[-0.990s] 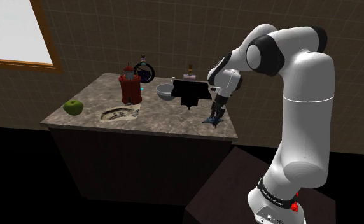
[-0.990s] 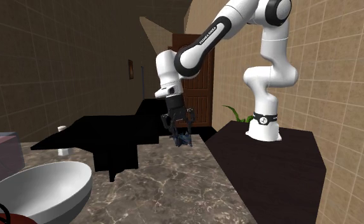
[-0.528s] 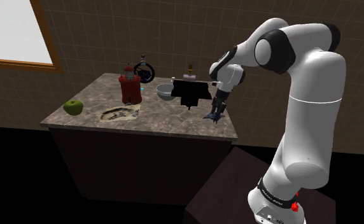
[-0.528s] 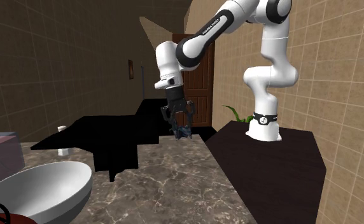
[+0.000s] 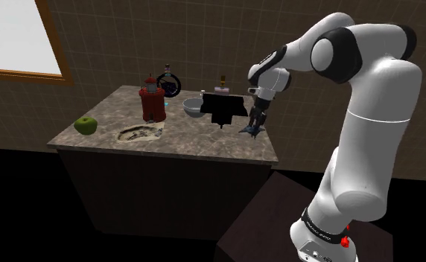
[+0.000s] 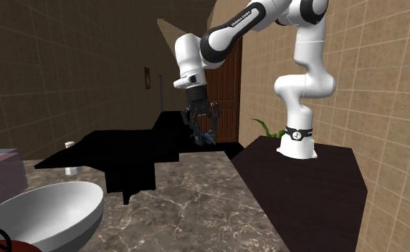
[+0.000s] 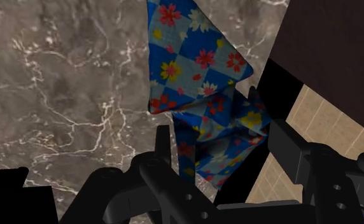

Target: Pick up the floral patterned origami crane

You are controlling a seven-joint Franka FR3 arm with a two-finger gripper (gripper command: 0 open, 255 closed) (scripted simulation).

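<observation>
The origami crane (image 7: 203, 95) is blue chequered paper with red and yellow flowers. My black gripper (image 7: 219, 153) is shut on it, the fingers clasping its lower folds. In the shoulder view the gripper (image 5: 255, 125) holds the crane (image 5: 250, 130) a little above the marble counter (image 5: 182, 138), near its right end. In the second exterior view the crane (image 6: 205, 137) hangs from the gripper (image 6: 201, 129), well clear of the countertop (image 6: 189, 207).
On the counter stand a green apple (image 5: 86, 125), a red jar (image 5: 152, 104), a pale bowl (image 5: 193, 106), a black box shape (image 5: 226, 109) and bottles at the back. A flat patterned dish (image 5: 138, 134) lies near the front. The dark stand (image 6: 304, 179) adjoins the counter.
The gripper has risen with the crane in it, lifting it farther from the counter. The arm's upper links have swung upward.
</observation>
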